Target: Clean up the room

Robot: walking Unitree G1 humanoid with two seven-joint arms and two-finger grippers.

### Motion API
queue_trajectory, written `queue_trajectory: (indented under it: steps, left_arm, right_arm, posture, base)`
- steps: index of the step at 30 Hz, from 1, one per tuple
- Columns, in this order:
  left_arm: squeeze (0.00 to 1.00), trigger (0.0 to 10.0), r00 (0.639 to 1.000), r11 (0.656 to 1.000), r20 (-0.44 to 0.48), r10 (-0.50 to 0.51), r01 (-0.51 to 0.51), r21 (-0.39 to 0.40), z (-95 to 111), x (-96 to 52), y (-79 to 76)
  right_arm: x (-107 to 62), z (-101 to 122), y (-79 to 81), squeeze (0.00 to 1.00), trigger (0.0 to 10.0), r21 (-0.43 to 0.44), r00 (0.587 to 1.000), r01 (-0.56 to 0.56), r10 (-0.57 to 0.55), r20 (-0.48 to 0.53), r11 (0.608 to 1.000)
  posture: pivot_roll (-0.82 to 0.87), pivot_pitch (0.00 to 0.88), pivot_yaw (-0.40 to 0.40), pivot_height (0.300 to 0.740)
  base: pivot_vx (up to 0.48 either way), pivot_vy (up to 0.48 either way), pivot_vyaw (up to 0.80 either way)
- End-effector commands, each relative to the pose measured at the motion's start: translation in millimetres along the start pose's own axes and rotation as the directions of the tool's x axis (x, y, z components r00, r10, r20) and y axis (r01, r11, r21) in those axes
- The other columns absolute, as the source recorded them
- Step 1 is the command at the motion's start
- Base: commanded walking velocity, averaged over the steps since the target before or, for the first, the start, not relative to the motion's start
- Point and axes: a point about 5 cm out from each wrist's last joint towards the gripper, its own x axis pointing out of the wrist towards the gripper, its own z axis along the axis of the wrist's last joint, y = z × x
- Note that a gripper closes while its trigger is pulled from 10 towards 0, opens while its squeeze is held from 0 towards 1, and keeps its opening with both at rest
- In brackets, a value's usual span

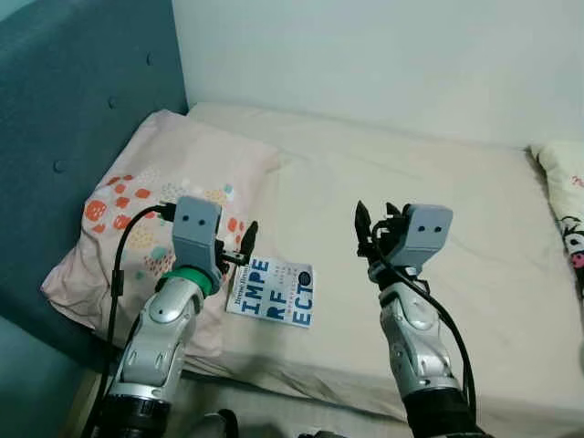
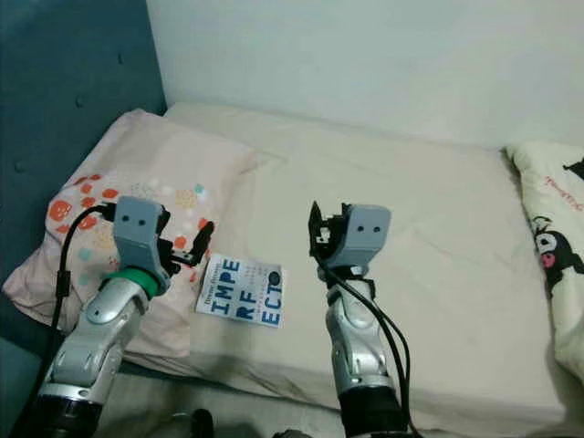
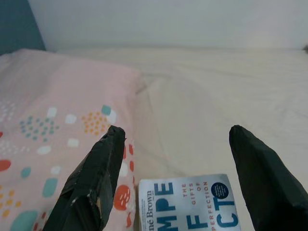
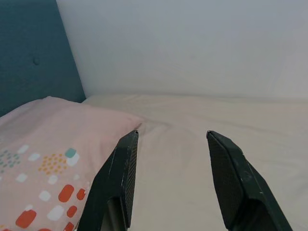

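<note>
A white book [image 1: 272, 292] with big blue letters lies flat on the beige bed [image 1: 411, 173], near its front edge and right beside a pink patterned pillow [image 1: 155, 201]. My left gripper [image 1: 239, 250] hovers open high above the book's near-left corner, at the pillow's edge. In the left wrist view the book [image 3: 185, 202] lies low between the two spread fingers [image 3: 96, 183]. My right gripper [image 1: 374, 235] is raised over the middle of the bed, to the right of the book. It is open and holds nothing, and its fingers [image 4: 236, 183] frame bare sheet.
A teal padded headboard [image 1: 73, 82] rises to the left of the pillow. A pale wall [image 1: 383, 55] runs along the bed's far side. A white cushion [image 1: 568, 214] with cartoon prints lies at the bed's right edge.
</note>
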Motion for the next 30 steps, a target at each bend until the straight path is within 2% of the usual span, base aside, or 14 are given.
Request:
queue_trajectory:
  steps: [1, 30]
  left_arm:
    - [0.0, 10.0, 1.0, 1.0, -0.022, -0.023, 0.023, 0.001, -7.4, -1.7, -3.2]
    - [0.0, 10.0, 0.998, 0.999, -0.027, -0.05, 0.05, -0.005, -11.8, -1.8, -3.2]
  right_arm:
    - [-6.7, -7.6, -7.2, 0.0, 10.0, 0.006, 0.999, 0.025, -0.024, -0.026, 1.0]
    - [-6.5, -9.9, -8.7, 0.0, 10.0, -0.003, 0.999, 0.02, -0.02, -0.033, 1.0]
  posture:
    - [-0.01, 0.017, 0.027, 0.74]
    - [-0.01, 0.008, 0.028, 0.74]
  base:
    - [0.0, -0.48, 0.0]
    - [0.0, -0.444, 0.0]
